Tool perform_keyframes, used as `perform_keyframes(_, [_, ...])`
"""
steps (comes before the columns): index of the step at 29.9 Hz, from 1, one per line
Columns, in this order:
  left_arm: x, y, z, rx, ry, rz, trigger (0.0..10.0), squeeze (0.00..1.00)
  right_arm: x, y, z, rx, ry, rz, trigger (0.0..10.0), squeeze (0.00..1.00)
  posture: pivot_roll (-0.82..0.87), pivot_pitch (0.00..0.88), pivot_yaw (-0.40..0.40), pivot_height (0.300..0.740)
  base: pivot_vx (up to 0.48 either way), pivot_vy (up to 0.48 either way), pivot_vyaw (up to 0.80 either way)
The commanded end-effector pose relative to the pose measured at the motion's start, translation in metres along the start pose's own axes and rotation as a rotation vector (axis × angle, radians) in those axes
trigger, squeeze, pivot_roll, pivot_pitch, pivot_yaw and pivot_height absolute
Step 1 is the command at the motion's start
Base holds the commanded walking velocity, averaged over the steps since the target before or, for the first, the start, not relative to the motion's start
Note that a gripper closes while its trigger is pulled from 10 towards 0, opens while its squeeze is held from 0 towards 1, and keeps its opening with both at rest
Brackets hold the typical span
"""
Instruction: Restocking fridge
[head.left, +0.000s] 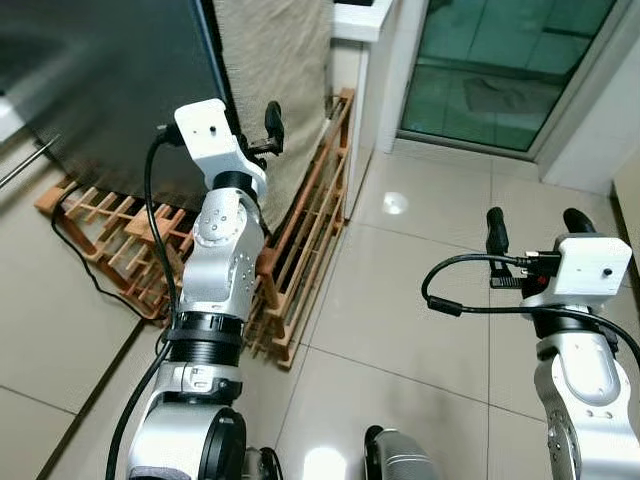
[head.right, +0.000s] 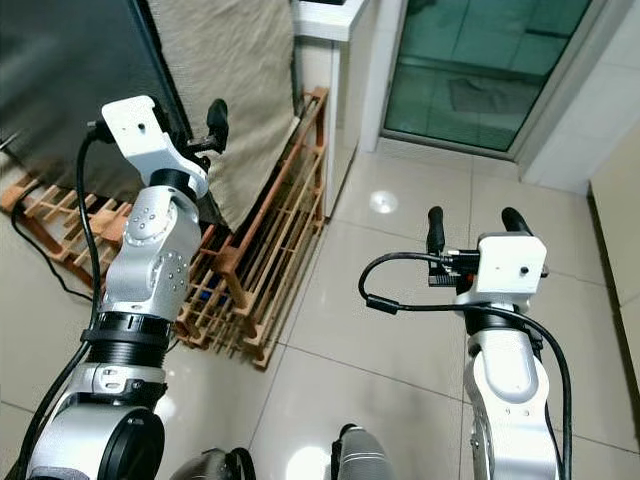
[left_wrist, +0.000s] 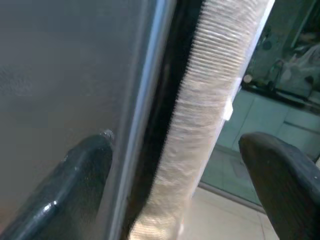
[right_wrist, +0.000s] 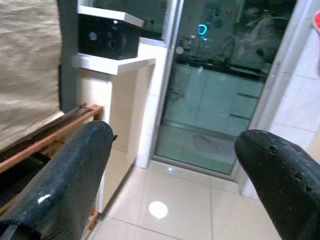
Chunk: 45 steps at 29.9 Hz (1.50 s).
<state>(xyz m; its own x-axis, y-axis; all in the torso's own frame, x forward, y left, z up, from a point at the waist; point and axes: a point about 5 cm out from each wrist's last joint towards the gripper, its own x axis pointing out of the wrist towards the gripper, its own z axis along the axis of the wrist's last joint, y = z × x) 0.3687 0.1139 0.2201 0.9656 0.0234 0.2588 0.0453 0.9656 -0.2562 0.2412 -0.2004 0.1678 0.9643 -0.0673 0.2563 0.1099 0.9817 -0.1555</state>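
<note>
Both tools gape empty: left tool (head.left: 255, 135) straddles the fridge (head.left: 100, 80) door's edge, right tool (head.left: 538, 232) well apart.

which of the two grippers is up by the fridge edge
The left gripper: it is raised beside the dark fridge edge, fingers open. The right gripper hangs over bare floor tiles.

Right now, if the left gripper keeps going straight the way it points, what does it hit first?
Probably the dark fridge door: the left gripper is open, one finger near the door's edge, with the beige cloth hanging just beyond the gap. Depth there is unclear.
</note>
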Motion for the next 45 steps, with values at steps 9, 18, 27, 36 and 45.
perform_keyframes(9, [0.013, -0.025, 0.006, -0.054, -0.004, -0.055, 10.0, 0.0, 0.0, 0.0, -0.001, 0.0, 0.016, 0.011, 10.0, 0.0, -0.28, 0.19, 0.034, 0.723, 0.0, 0.0, 0.0])
perform_keyframes(18, [0.003, -0.029, 0.005, -0.092, 0.023, -0.092, 10.0, 0.0, -0.003, -0.004, -0.003, -0.013, 0.032, -0.001, 10.0, 0.0, -0.28, 0.188, 0.035, 0.723, 0.0, 0.0, 0.0])
perform_keyframes(27, [-0.002, -0.038, 0.007, -0.126, 0.034, -0.111, 10.0, 0.0, 0.0, -0.002, -0.007, -0.01, 0.036, 0.002, 10.0, 0.0, -0.27, 0.174, 0.04, 0.723, 0.0, 0.0, 0.0])
perform_keyframes(36, [-0.01, -0.039, 0.012, -0.116, 0.036, -0.149, 10.0, 0.0, 0.003, -0.001, -0.009, -0.01, 0.033, 0.003, 10.0, 0.0, -0.26, 0.16, 0.041, 0.723, 0.0, 0.0, 0.0])
perform_keyframes(45, [-0.024, -0.033, -0.001, -0.044, 0.075, -0.209, 10.0, 0.0, 0.006, -0.002, -0.013, -0.005, 0.035, 0.002, 10.0, 0.0, -0.24, 0.137, 0.039, 0.723, 0.0, 0.0, 0.0])
